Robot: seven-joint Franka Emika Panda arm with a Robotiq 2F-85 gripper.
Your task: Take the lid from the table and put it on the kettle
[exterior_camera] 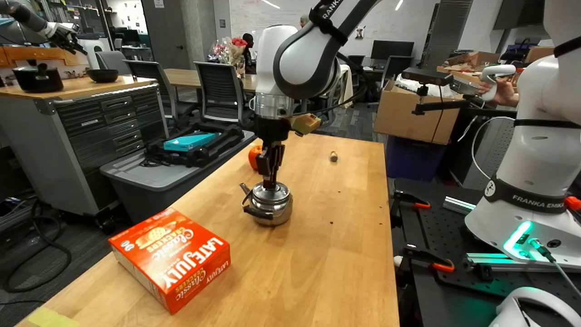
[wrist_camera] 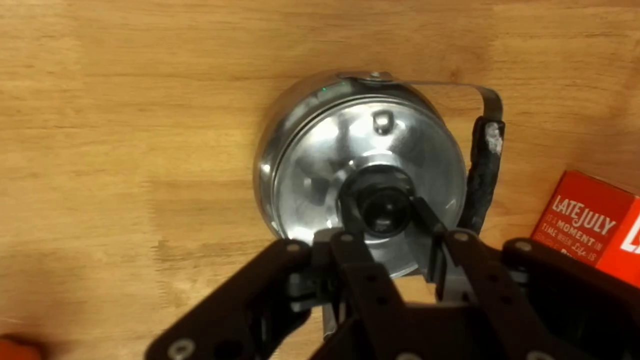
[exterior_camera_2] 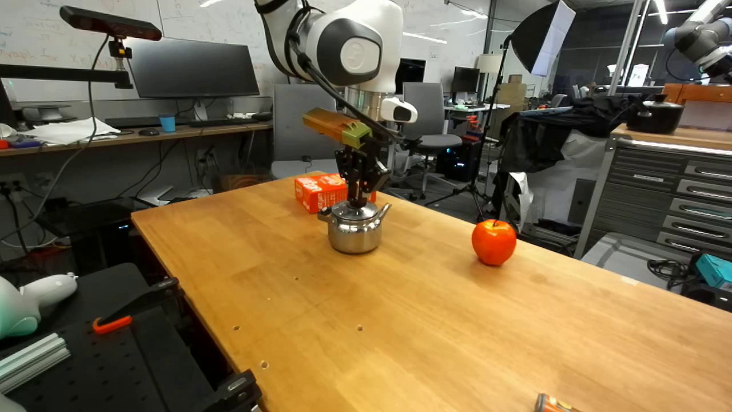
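The kettle (exterior_camera: 279, 215) is a squat shiny steel vessel standing upright on the table; it also shows in an exterior view (exterior_camera_2: 355, 236) and in the wrist view (wrist_camera: 266, 170). Its thin handle with a dark grip (wrist_camera: 485, 170) is folded down to one side. The silvery lid (wrist_camera: 320, 165) lies over the kettle's mouth and looks about level; it shows in both exterior views (exterior_camera: 272, 193) (exterior_camera_2: 347, 213). My gripper (wrist_camera: 382, 210) points straight down, its fingers opening on both sides of the lid's dark knob. It also shows in both exterior views (exterior_camera: 269, 183) (exterior_camera_2: 358, 201). Whether the rim is fully seated is unclear.
An orange-red cracker box (exterior_camera: 172, 254) lies on the table on the handle side of the kettle. A red apple-like ball (exterior_camera_2: 494, 242) stands on the spout side. A small cylinder (exterior_camera: 333, 156) lies farther along the wooden table (exterior_camera: 317, 272).
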